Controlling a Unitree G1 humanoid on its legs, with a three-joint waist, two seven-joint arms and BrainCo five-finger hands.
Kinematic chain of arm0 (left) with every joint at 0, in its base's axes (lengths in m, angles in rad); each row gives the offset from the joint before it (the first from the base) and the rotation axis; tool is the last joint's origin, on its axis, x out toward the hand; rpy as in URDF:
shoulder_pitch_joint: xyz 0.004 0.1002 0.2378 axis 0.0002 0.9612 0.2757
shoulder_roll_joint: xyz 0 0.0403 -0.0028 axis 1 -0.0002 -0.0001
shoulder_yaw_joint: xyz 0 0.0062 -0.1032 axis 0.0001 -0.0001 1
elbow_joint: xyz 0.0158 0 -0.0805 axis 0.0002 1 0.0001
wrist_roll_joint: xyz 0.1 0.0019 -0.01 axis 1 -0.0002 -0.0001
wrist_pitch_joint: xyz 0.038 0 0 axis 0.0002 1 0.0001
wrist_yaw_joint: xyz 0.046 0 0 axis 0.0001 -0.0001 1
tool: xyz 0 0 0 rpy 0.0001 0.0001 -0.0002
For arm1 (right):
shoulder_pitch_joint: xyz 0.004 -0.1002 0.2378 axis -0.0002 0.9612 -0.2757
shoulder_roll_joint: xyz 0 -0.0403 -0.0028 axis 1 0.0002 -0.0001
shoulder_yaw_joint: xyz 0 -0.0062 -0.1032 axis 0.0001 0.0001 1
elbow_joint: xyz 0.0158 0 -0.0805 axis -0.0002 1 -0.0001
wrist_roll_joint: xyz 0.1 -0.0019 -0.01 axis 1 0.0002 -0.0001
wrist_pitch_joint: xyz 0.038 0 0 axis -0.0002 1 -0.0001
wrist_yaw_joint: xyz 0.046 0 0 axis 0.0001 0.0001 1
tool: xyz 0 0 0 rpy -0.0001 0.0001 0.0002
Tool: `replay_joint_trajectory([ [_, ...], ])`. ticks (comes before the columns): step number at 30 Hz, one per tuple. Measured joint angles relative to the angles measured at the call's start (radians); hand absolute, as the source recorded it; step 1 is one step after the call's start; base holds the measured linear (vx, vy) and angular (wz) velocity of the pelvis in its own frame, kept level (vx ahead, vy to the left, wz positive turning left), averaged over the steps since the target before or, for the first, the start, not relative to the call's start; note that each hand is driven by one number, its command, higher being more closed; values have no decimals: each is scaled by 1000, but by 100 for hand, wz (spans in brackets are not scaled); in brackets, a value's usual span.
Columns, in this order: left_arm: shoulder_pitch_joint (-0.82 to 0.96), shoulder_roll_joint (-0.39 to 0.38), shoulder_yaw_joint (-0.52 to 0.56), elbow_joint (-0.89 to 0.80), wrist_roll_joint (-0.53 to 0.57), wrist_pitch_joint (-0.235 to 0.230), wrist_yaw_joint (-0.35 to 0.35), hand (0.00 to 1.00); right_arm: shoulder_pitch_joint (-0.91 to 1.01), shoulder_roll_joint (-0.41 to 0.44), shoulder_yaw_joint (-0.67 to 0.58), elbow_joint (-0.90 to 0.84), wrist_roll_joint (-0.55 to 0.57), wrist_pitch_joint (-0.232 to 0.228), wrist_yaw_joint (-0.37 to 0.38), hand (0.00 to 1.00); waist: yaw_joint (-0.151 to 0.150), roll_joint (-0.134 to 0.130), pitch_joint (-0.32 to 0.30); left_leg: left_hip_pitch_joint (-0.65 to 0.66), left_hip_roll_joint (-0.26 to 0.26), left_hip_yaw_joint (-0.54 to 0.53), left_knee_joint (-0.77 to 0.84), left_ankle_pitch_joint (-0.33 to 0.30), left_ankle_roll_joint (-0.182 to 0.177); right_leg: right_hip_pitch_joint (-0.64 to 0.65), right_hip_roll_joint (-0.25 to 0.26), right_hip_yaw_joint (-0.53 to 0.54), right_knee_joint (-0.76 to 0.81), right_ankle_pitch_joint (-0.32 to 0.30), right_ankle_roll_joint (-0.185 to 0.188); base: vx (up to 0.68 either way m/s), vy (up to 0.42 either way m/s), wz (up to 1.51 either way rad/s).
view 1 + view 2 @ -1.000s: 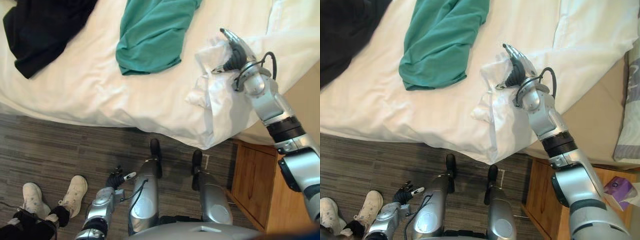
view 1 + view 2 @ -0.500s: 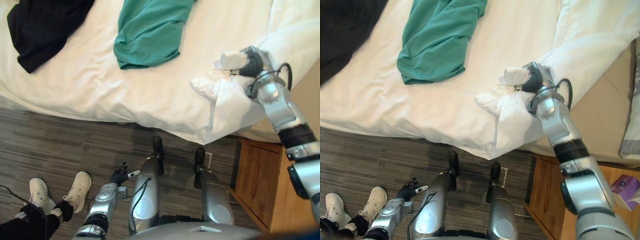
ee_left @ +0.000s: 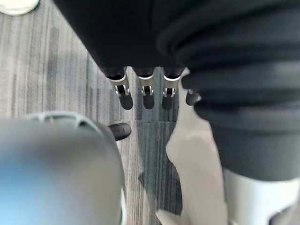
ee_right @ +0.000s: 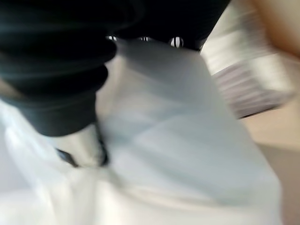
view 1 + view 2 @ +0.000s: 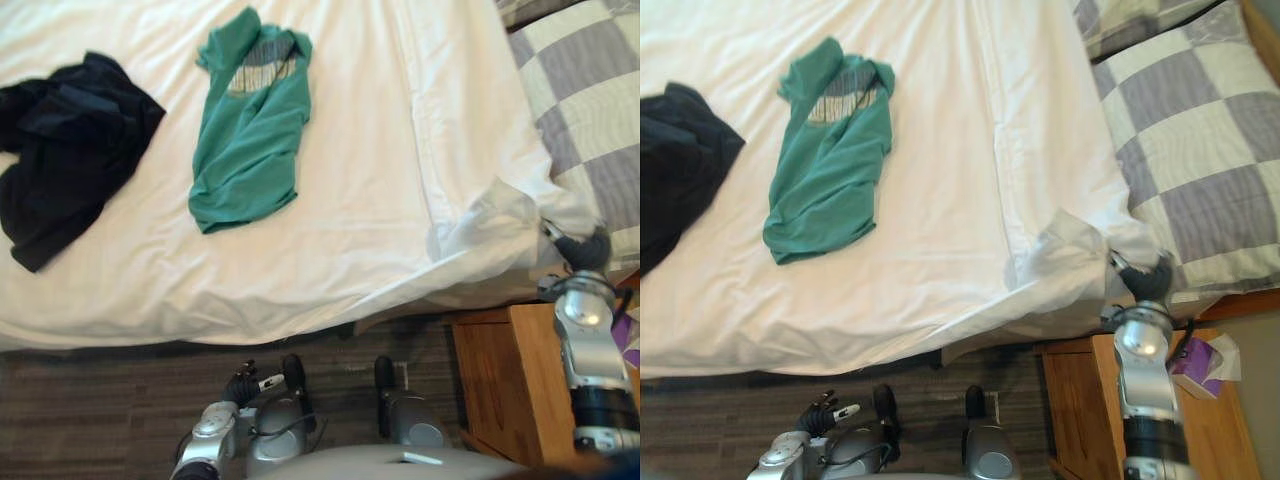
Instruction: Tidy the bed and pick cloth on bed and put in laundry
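My right hand point(image 5: 582, 248) is shut on a corner of the white sheet point(image 5: 470, 225), at the bed's near right edge beside the checked pillow point(image 5: 590, 110). The corner is drawn taut toward the hand, and white cloth point(image 4: 178, 131) bunches under its curled fingers in the right wrist view. A green T-shirt point(image 5: 245, 140) lies crumpled in the middle of the bed. A black garment point(image 5: 60, 150) lies in a heap at the left. My left hand point(image 5: 240, 385) hangs low beside the bed, its fingers point(image 3: 145, 91) relaxed and holding nothing.
A wooden nightstand point(image 5: 500, 385) stands right of the bed, under my right arm, with a purple packet point(image 5: 1200, 362) on it. Dark striped floor point(image 5: 100, 410) runs along the bed's near edge.
The camera has shifted. My right hand has carried the sheet corner right and up to the bed's edge by the pillow, so the bunched sheet now lies flatter.
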Motion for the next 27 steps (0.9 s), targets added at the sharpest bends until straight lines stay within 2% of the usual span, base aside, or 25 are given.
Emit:
replay_joint_trajectory([
  [2,6,-26,15,30,6,-7,0,0,27,63,-83,53,170,-40,1,0,-1,9,-12,55,-20,7,-66,30,-7,33,-13,-1,-17,-21,13,-62,-10,-5],
  [3,12,-34,25,30,7,-12,1,0,41,80,-101,54,203,-45,0,0,0,9,-19,69,-28,11,-87,39,-9,41,-19,-1,-18,-39,20,-69,-25,-3],
  [4,30,-49,54,31,8,-29,2,0,68,109,-134,54,251,-60,-1,0,0,23,-32,91,-30,17,-123,56,-11,46,-18,-3,-13,-49,20,-72,-36,-1],
  [6,46,-80,89,31,13,-62,7,0,119,134,-177,51,312,-91,-3,0,4,26,-42,113,-25,26,-123,57,-12,61,-15,-7,-7,-72,16,-70,-43,-3],
  [7,61,-93,94,30,21,-80,16,0,145,151,-209,50,348,-115,-2,0,4,34,-67,120,-23,28,-124,57,-13,64,-14,-10,1,-80,15,-41,-32,-3],
  [9,71,-105,95,30,28,-94,19,0,178,160,-241,47,383,-144,-2,0,4,37,-82,137,-21,35,-124,54,-15,86,-14,-12,-2,-84,16,0,-5,-3],
  [13,75,-111,122,28,34,-89,24,0,223,191,-318,22,434,-157,-17,0,1,7,-102,153,-12,69,-125,50,-21,92,-14,-12,-7,-80,19,0,-2,-10],
  [15,77,-100,121,17,31,-56,23,0,242,196,-357,-10,433,-158,-60,0,-3,-9,-113,159,-10,81,-125,43,-24,107,-16,-12,-17,-69,20,45,5,-12],
  [16,80,-92,116,13,19,-31,23,0,243,196,-385,-27,433,-160,-74,100,-10,-17,-118,163,-10,83,-125,38,-24,111,-18,-12,-19,-65,17,51,13,-5],
  [20,86,-74,109,-17,10,43,15,0,257,197,-390,-118,433,-176,-65,100,-19,-30,-127,176,-6,91,-125,28,-26,120,-19,-12,-21,-57,22,53,1,-6],
  [24,86,-58,66,-50,6,111,17,0,239,192,-254,-276,437,-170,78,100,-17,-33,-127,177,-4,87,-124,24,-31,123,-17,-15,-21,-57,22,39,-10,2],
  [27,71,-44,23,-50,-9,144,22,0,167,192,-134,-276,491,-150,162,100,-8,-31,-124,170,-3,76,-124,25,-32,119,-16,-20,-20,-57,22,15,-12,7],
])
